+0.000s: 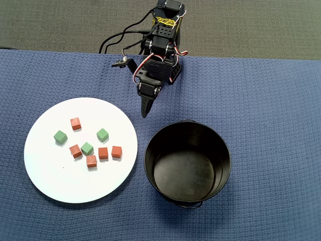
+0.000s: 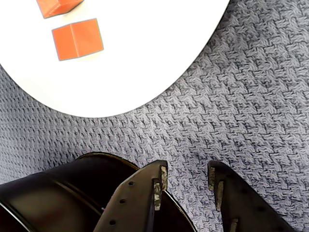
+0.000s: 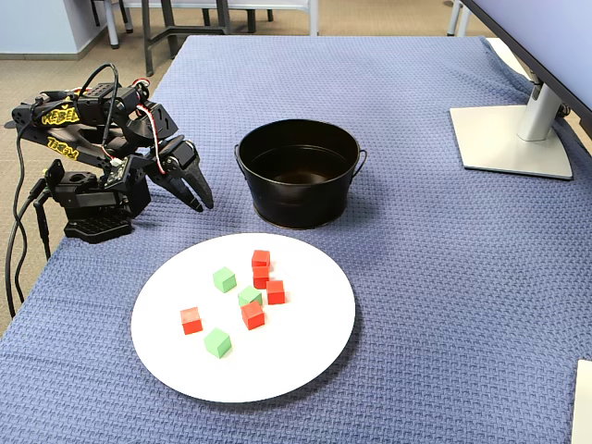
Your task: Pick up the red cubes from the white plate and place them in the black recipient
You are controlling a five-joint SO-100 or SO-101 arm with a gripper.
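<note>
Five red cubes [image 1: 103, 153] lie on the white plate [image 1: 50, 170] among three green cubes [image 1: 102, 134]. The black pot [image 1: 165, 145] stands empty to the plate's right in the overhead view. My gripper [image 1: 145, 113] hangs over the blue cloth, above the gap between plate and pot, touching neither. In the wrist view my gripper [image 2: 187, 175] is slightly open and empty, with the pot [image 2: 48, 193] at lower left and the plate [image 2: 145, 48] with two red cubes [image 2: 77, 38] above. The fixed view shows the gripper [image 3: 199, 197], pot [image 3: 296, 208], plate [image 3: 296, 351] and red cubes [image 3: 275, 291].
The arm's base [image 3: 92, 217] with its cables stands at the table's left edge in the fixed view. A monitor stand [image 3: 513, 139] sits at the far right. A blue woven cloth [image 1: 271, 100] covers the table.
</note>
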